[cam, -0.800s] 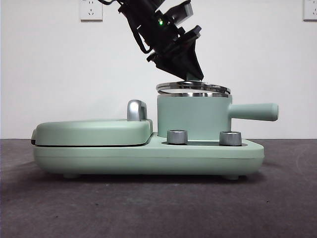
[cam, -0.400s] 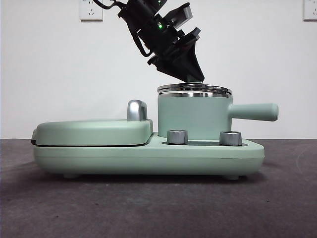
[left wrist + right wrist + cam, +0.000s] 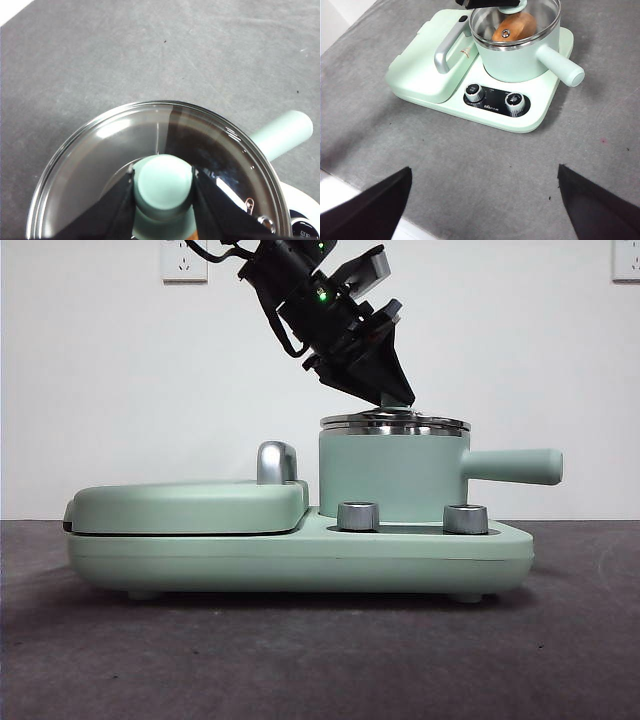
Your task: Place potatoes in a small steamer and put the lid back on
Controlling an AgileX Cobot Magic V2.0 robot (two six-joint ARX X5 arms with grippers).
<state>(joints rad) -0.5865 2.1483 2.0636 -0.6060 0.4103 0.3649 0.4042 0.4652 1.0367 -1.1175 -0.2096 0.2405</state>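
The mint green small steamer [image 3: 390,475] stands on its base with its long handle [image 3: 515,465] pointing right. The glass lid [image 3: 395,422] lies flat on the steel rim. My left gripper [image 3: 393,397] comes down from the upper left and is shut on the lid's green knob [image 3: 164,182], one jaw on each side. Through the glass, the orange-brown potato [image 3: 517,27] shows inside the steamer [image 3: 520,55]. My right gripper [image 3: 484,170] hangs open over the grey table, well back from the appliance, holding nothing.
The flat green griddle cover [image 3: 190,505] with a chrome handle [image 3: 277,462] sits left of the pot on the same base [image 3: 300,555]. Two chrome dials [image 3: 474,92] [image 3: 515,101] stand at the base's front. Grey mat lies all around.
The left gripper has lowered the lid from slightly above and tilted over the pot down onto the rim, where it now sits flat.
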